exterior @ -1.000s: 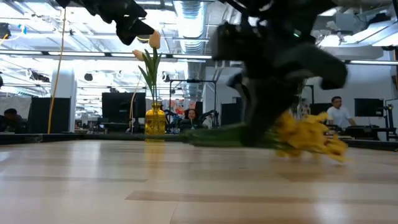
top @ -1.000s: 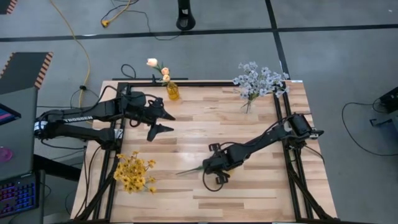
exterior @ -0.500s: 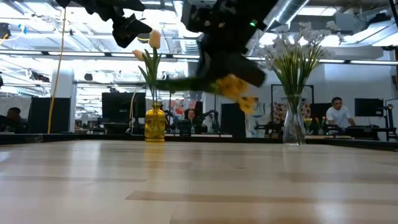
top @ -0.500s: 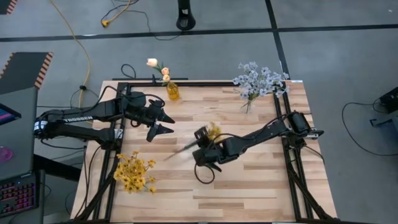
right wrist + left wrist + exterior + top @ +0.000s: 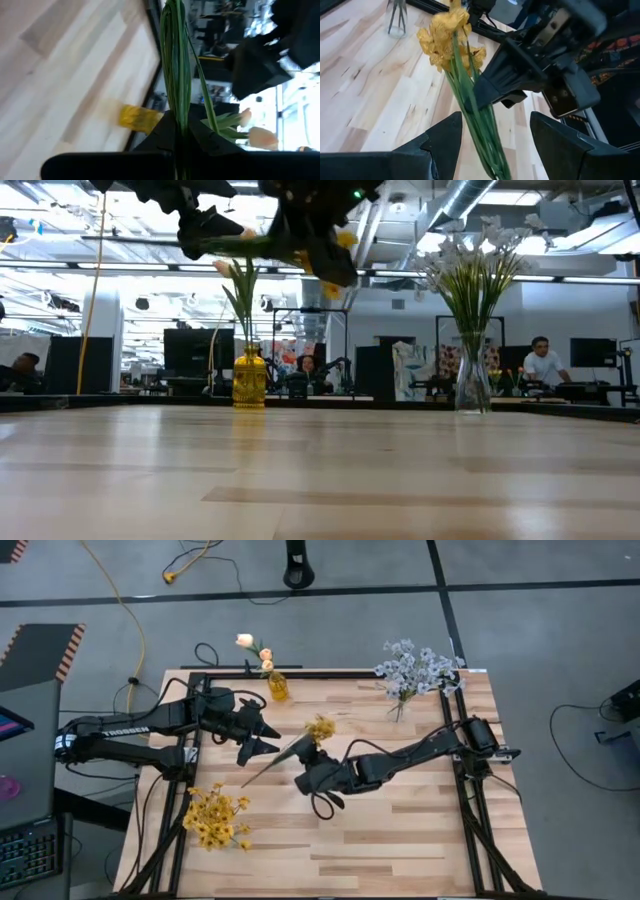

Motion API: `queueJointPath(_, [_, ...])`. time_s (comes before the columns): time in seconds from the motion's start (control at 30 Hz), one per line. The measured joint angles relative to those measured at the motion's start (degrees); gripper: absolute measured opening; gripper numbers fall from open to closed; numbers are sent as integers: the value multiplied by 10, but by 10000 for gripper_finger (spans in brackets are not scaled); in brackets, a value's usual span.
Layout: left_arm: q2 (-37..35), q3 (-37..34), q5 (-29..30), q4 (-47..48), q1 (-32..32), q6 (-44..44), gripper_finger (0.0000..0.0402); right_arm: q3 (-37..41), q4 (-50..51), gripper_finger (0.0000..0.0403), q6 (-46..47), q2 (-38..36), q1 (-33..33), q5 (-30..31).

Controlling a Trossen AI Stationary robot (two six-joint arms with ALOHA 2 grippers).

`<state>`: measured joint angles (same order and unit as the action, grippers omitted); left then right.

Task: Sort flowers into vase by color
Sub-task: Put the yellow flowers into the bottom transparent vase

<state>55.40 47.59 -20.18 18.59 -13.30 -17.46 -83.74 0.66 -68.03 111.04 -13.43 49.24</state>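
A yellow flower sprig with green stems hangs above the table's middle, and my right gripper is shut on it. Its blossoms point toward the far edge. Its stem end reaches toward the near left, close by my left gripper. That gripper is open. In the left wrist view the stems show between its fingers without touching them. A yellow vase with peach tulips stands at the far edge. A clear vase with pale blue-white sprays stands at the far right. My right gripper pinches the sprig's green stems between its two fingers, just below the blossoms. The fingers come from the table's right, nearly level, and lie across the stems. The sprig is lifted clear and lies about level, with the long stem end free.
A bunch of yellow flowers lies at the table's near left corner. Black frame rails run along the table's sides. Bare wood lies at the near right. People sit in the room beyond the table.
My right gripper has risen and gone toward the table's left and far side, rolling its wrist. The yellow sprig has come up off the table with it and turned about. Its blossoms now point toward the far edge and its stem end toward my left gripper.
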Motion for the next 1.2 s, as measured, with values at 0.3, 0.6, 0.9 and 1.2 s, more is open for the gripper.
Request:
queueJointPath(0.3, [0, 0, 0, 2, 0, -33, 222, 0, -57, 46, -103, 0, 9, -3])
queueJointPath(0.6, [0, 0, 10, 20, 0, -34, 222, 0, -142, 46, -210, -1, 11, -14])
queueJointPath(0.9, [5, 1, -2, 14, 0, -34, 222, 0, -154, 46, -237, -1, 27, -63])
queueJointPath(1.2, [46, 1, -4, 11, 0, -34, 222, 0, -179, 46, -240, -1, 33, -88])
